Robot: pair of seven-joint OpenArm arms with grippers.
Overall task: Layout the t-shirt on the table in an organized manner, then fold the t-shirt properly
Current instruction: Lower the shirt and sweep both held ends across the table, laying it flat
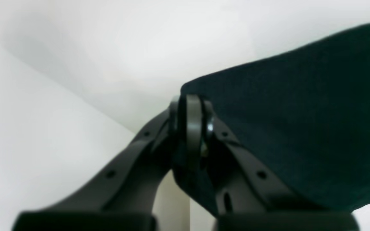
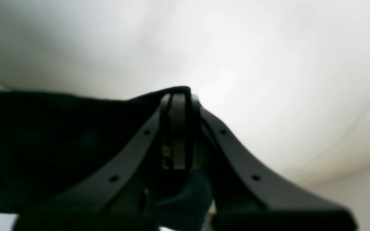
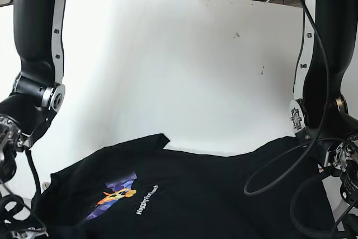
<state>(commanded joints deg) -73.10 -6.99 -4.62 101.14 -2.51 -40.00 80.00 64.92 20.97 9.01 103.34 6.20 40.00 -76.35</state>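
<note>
Where a cable [image 3: 326, 82] crosses t-shirt [image 3: 196, 188], white table [image 3: 179, 71]

In the base view, the two arms stand at the two sides, the left arm [image 3: 329, 43] at the right edge and the right arm [image 3: 40, 26] at the left edge. Both upper parts go down almost vertically, and below them the joints bend (these are dark, with pale strips along the upper parts). A black cable makes a loop beside the left arm. In the left wrist view, the left gripper [image 1: 189, 118] has its two fingers close together, pinched on dark cloth. In the right wrist view, the right gripper [image 2: 180, 128] is also closed on dark cloth, its fingers meeting near the middle.
</note>
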